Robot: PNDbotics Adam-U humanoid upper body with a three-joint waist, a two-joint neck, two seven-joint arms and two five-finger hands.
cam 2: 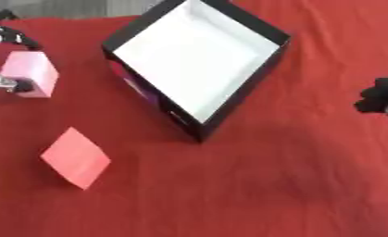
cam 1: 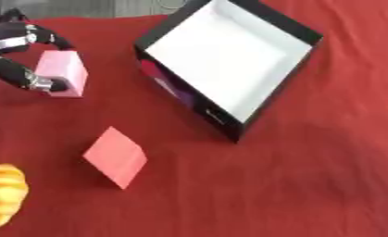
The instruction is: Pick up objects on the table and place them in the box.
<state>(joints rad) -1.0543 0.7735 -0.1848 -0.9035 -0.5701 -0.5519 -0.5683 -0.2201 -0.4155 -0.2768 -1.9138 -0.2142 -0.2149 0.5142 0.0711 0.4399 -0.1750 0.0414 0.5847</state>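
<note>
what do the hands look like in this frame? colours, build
Left hand: black fingers with silver metal joints and a white-silver section near the top. Right hand: only a dark black, blocky shape at the right edge; no detail visible. No cables or markings discernible on either.

The desk (cam 1: 310,185) is covered in plain deep red cloth. The box (cam 1: 229,60) is seen to be white inside with black walls, and a purple and pink patch is shown on its outer side. A pale pink block (cam 1: 63,73) is held by the black and silver left hand (cam 1: 18,55). A coral-red block (cam 1: 115,157) and a yellow-orange ridged object (cam 1: 2,194) are seen. The right hand (cam 2: 381,102) is shown as black.
</note>
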